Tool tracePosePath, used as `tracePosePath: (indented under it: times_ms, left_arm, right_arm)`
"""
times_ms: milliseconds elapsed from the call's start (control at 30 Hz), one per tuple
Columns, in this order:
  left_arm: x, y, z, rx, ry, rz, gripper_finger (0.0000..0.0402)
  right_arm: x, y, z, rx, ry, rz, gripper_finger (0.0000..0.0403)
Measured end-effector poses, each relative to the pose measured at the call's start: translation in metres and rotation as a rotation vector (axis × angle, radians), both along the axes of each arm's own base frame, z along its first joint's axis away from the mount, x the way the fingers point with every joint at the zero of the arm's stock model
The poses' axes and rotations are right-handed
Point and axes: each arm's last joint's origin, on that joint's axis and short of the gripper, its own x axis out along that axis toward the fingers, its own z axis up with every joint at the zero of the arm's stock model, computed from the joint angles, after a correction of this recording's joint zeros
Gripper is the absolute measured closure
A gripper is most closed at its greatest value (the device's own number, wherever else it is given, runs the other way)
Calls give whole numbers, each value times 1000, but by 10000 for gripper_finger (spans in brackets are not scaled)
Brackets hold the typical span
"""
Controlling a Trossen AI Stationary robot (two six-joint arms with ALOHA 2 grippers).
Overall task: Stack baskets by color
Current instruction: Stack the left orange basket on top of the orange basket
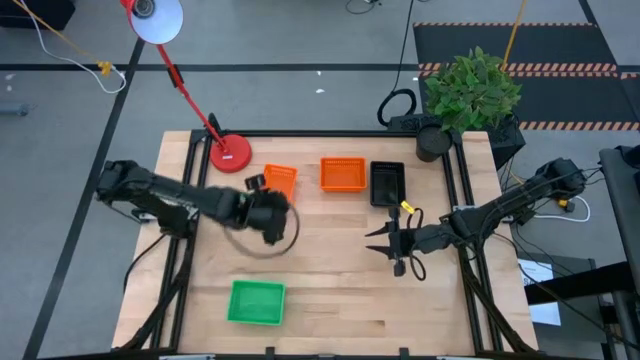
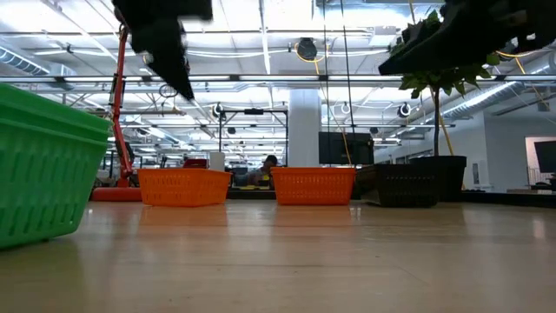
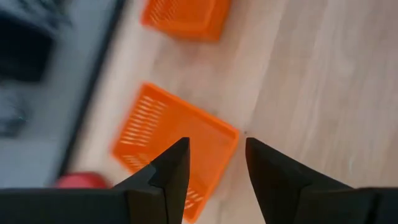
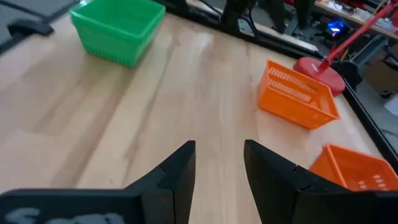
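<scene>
A wooden table [image 1: 330, 260] carries four basket piles seen from above: two orange baskets [image 1: 280, 180] [image 1: 343, 174] and a black basket [image 1: 386, 183] along the far edge, a green basket [image 1: 256, 302] set apart near the front, seemingly sorted by color. Nothing is seen inside them. The left pincer [image 3: 214, 168] is held open and empty above the left orange basket, likely to grasp it; the right pincer [image 4: 219, 165] is held open and empty over bare table.

place: lab | cues: ceiling strip lights [image 2: 261, 35]; hazard-striped floor [image 1: 560, 68]

orange baskets [image 1: 280, 179] [image 1: 343, 174] side by side right of lamp base [image 1: 231, 153] | black basket [image 1: 387, 183] right of them | green basket [image 1: 256, 302] well apart, upright
</scene>
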Motion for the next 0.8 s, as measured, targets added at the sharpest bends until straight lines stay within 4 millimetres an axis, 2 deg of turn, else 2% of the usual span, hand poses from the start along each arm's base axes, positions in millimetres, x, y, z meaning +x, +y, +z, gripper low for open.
tracePosePath:
  times_ms: [100, 267, 400, 700, 800]
  left_arm:
    - [3, 26, -28, -134, 29, -6, 242]
    - [-4, 48, -57, -213, 65, -33, 242]
    - [-4, 51, -64, -256, 64, -78, 242]
    - [-6, 58, -78, -214, 130, -131, 244]
    - [-3, 57, -78, -195, 122, -173, 266]
  right_arm:
    - [0, -4, -4, -18, 41, -17, 273]
    - [-1, -9, -7, -22, 79, -38, 273]
    - [-1, -9, -7, -46, 81, -26, 273]
    - [-1, -17, -15, -120, 55, -19, 273]
    - [0, -25, -17, -126, 52, -25, 273]
